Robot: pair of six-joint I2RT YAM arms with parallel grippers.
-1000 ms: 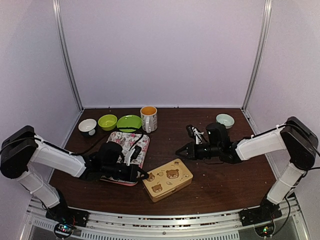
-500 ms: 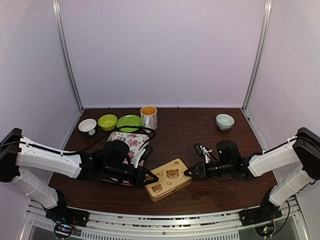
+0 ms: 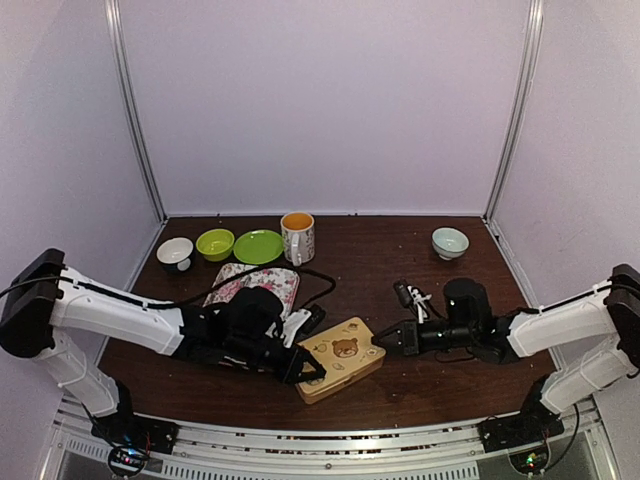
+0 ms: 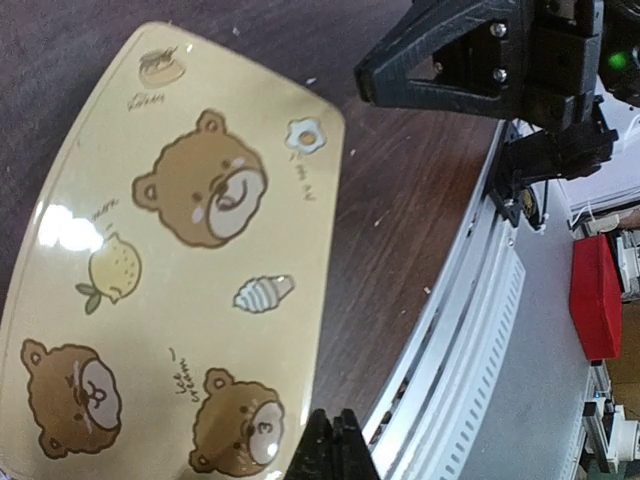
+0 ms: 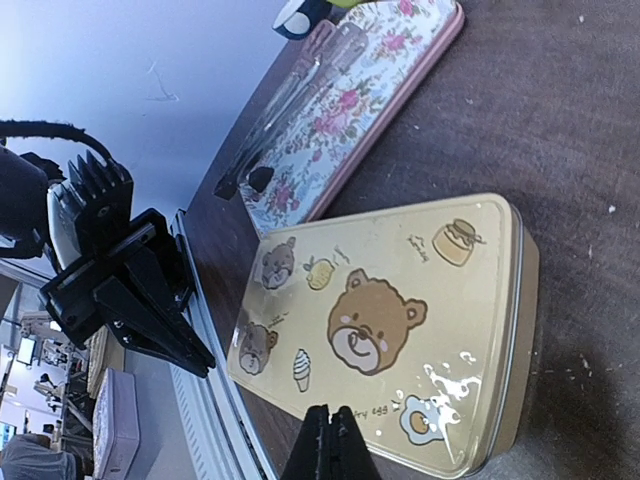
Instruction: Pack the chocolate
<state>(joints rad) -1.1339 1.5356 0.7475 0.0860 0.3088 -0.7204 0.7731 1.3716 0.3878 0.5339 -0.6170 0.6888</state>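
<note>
Landmark: tan rectangular bear-print tin point(image 3: 340, 358), lid on.
Left gripper point(image 3: 314, 377): clenched, empty, at the tin's near-left corner.
Right gripper point(image 3: 380, 341): clenched, empty, at the tin's right end.
Chocolate: perhaps the small dark lump point(image 5: 262, 179) on the pink-rimmed floral tray point(image 5: 395, 85) behind the tin; cannot tell.
Handling: probably light, firm, smearable; pinch gently across its middle.

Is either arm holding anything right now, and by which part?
Nothing is held. The left gripper and the right gripper are both shut with nothing in them, each close to one end of the bear tin.
</note>
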